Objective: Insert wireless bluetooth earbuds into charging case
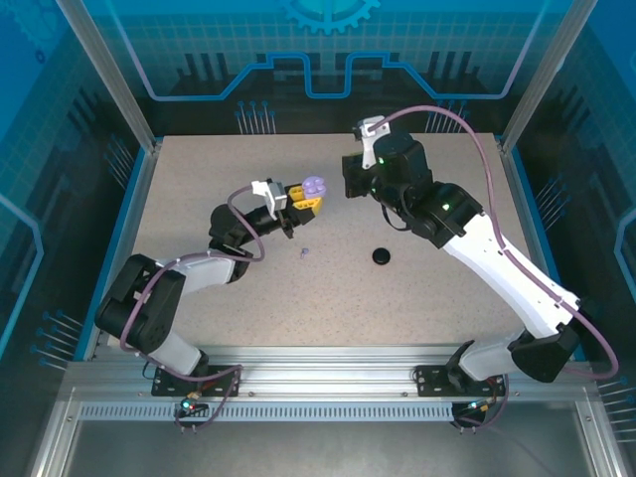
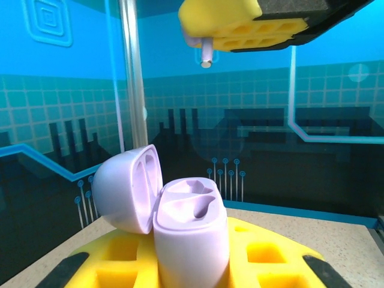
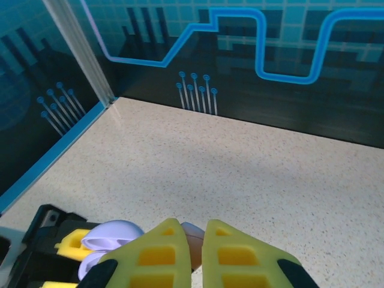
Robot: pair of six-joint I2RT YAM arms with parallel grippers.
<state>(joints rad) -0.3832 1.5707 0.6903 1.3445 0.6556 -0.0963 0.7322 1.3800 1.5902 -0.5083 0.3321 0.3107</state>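
Lavender: one open case (image 2: 180,216), one loose earbud (image 1: 305,253) on table.

A lavender charging case (image 2: 191,240) is held upright between the two yellow fingers (image 2: 264,258), its lid (image 2: 128,189) hinged open toward nine o'clock, both sockets empty.

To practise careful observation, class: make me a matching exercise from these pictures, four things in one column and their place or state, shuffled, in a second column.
Things:
1. lavender case
2. black case
3. loose earbud
4. right gripper

Places or states:
A. on the table, nearer the right arm
B. pinching a pinched earbud, whose stem pokes out
C. held in the left gripper, lid open, wells empty
D. lying alone on the table, near the middle

Pairs: 1-C, 2-A, 3-D, 4-B
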